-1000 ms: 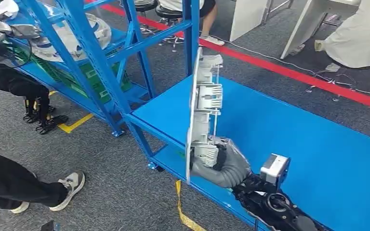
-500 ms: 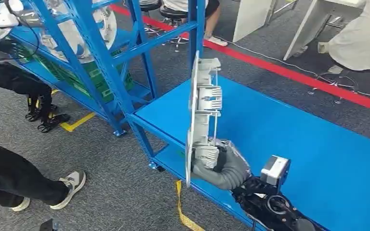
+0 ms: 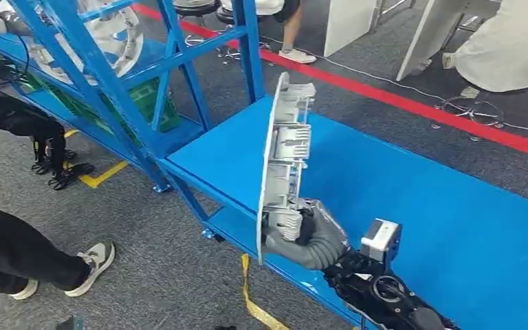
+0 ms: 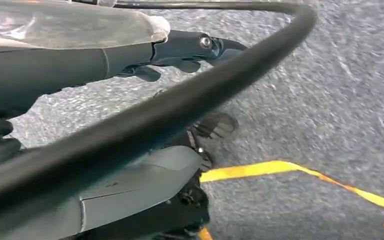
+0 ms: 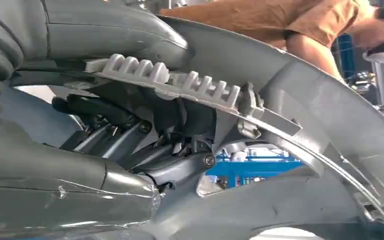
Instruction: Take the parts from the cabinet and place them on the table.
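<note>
Observe the large silver cast-metal part, a round plate with finned ribs on one face [image 3: 283, 161]: it stands on edge, nearly upright, held above the near left edge of the blue table [image 3: 454, 206], with its lower rim hanging just past that edge over the grey carpet [image 3: 144, 240]. The right hand [image 3: 306, 230] holds the part at its lower end; in the right wrist view you see the dark fingers [image 5: 110, 122] curled in behind the finned rib [image 5: 170, 82] and the grey thumb lying over it, so the grasp is closed firmly on the part. A small grey-and-white camera block [image 3: 380, 240] sits on the right wrist, over the table's near edge. In the left wrist view the left hand [image 4: 180, 50] hangs over the carpet with a thick black cable [image 4: 180, 100] crossing in front of it; you cannot tell from this how far its fingers are apart. The blue steel cabinet [image 3: 110, 75] adjoins the table's left end, and a second round silver part [image 3: 113, 41] rests on its shelf above a green crate [image 3: 151, 103]. Yellow floor tape [image 3: 106, 175] marks the carpet near the cabinet. A person's dark trouser leg and grey shoe [image 3: 89, 265] stand at the lower left, and a red floor line [image 3: 412, 103] runs beyond the table's far edge.
</note>
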You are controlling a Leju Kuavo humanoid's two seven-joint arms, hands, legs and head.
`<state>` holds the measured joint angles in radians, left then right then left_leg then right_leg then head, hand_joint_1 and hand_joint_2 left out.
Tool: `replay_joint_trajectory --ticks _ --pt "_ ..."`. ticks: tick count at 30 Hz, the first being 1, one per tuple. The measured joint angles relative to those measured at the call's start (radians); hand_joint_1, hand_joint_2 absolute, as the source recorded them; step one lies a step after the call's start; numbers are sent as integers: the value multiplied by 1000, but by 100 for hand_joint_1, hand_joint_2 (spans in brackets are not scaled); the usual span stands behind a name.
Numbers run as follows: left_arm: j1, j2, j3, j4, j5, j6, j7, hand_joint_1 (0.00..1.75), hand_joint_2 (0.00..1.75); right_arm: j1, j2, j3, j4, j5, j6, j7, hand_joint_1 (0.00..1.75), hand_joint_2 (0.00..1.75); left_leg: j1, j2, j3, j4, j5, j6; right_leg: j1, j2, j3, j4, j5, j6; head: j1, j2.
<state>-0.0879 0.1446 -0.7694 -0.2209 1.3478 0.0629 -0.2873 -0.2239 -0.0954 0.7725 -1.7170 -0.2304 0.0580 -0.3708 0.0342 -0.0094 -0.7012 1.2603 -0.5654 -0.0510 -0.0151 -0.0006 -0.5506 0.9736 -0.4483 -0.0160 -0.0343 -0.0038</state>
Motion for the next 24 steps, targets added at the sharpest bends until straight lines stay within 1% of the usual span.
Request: replay_joint_trajectory --ticks 1,2,3,4,5,7,8,9,10,11,12,13,14,15,16,17,18,19,20,21,22,24 --pt "0 0 0 0 0 0 0 0 175 0 0 0 1 0 0 0 175 175 -4 0 45 -75 38 7 3 -1 -1 0 2 0 -2 0" --pt "-1 0 0 0 0 0 0 0 175 0 0 0 2 0 1 0 175 175 -8 0 103 -177 79 16 4 -2 -1 0 3 2 -5 0" --pt "-2 1 0 0 0 0 0 0 175 -1 1 0 2 0 2 0 175 175 -13 1 154 -261 105 26 4 -3 -1 0 5 4 -7 0" --pt "-5 2 0 0 1 0 0 0 175 -1 2 0 2 -2 2 0 175 175 -22 4 174 -311 97 31 11 -4 -4 2 6 9 -10 0" --pt "-6 1 0 0 1 0 0 0 175 -2 2 0 2 -3 3 0 175 175 -23 8 171 -312 105 29 11 -5 -6 2 8 13 -9 0" --pt "-5 0 0 0 2 0 0 0 175 -4 2 1 2 -3 4 0 175 175 -28 5 167 -310 107 33 7 -8 -6 0 12 23 -3 0" --pt "-5 0 0 0 3 0 0 0 175 -6 2 0 2 -3 4 0 175 175 -24 6 167 -317 114 42 9 -8 -7 0 15 30 -2 0" --pt "-4 -1 0 0 3 0 0 0 175 -6 2 0 2 -3 4 0 175 175 -18 9 168 -323 119 46 3 -6 -18 12 2 34 2 0" --pt "-4 -1 0 0 3 0 0 0 175 -7 2 0 3 -4 4 0 175 175 -19 9 166 -324 122 50 5 -4 -34 50 -33 36 7 0" --pt "-4 -1 0 0 3 0 0 0 175 -7 2 1 3 -4 4 0 175 175 -20 10 163 -324 124 57 4 -3 -64 131 -84 38 17 0" --pt "-4 -1 0 0 3 0 0 0 175 -6 2 1 3 -4 4 0 175 175 -21 10 160 -323 125 58 4 -3 -96 216 -126 40 23 0" --pt "-4 0 0 0 3 0 -1 0 175 -6 2 0 5 -4 4 0 175 175 -23 10 157 -323 126 60 4 -3 -125 293 -156 41 27 0" --pt "-3 0 0 0 3 0 -1 0 175 -5 2 1 8 -4 4 0 175 175 -24 9 156 -322 127 60 4 -3 -135 329 -161 42 31 0" --pt "-2 -1 0 0 3 0 -1 0 175 -4 2 1 10 -4 4 1 175 175 -24 9 156 -322 128 60 4 -3 -122 312 -142 42 35 0" --pt "-1 -2 0 0 3 0 -1 0 175 -4 2 1 11 -4 4 1 175 175 -24 7 157 -321 128 59 5 -3 -83 245 -101 40 39 0" --pt "-1 -3 0 0 3 0 -1 0 175 -5 2 1 11 -4 4 1 175 175 -24 5 158 -319 128 57 5 -3 -32 147 -54 37 45 0" --pt "-1 -4 0 0 3 0 -1 0 175 -5 2 1 11 -4 4 1 175 175 -24 4 160 -316 126 55 5 -3 14 56 -16 33 50 0" --pt "-1 -5 0 0 3 0 -1 0 175 -6 2 1 11 -4 4 1 175 175 -29 4 157 -314 126 49 7 -1 33 22 -33 28 53 0" --pt "-3 -5 0 0 3 0 -1 0 175 -9 2 1 11 -4 4 0 175 175 -31 3 150 -306 127 44 8 -1 40 -5 -36 24 53 0" --pt "-3 -5 0 0 3 0 -1 0 175 -9 2 1 11 -4 4 2 175 175 -31 3 142 -305 129 38 7 1 40 -1 -33 21 51 0" --pt "-2 -3 0 0 3 0 -1 0 175 -8 2 1 11 -5 4 3 175 175 -34 3 139 -302 131 51 7 3 38 -2 -32 22 44 0" --pt "-1 -4 0 0 3 3 -1 0 175 -7 2 1 11 -6 4 6 175 175 -32 4 140 -305 132 50 9 4 37 -3 -32 21 36 0"
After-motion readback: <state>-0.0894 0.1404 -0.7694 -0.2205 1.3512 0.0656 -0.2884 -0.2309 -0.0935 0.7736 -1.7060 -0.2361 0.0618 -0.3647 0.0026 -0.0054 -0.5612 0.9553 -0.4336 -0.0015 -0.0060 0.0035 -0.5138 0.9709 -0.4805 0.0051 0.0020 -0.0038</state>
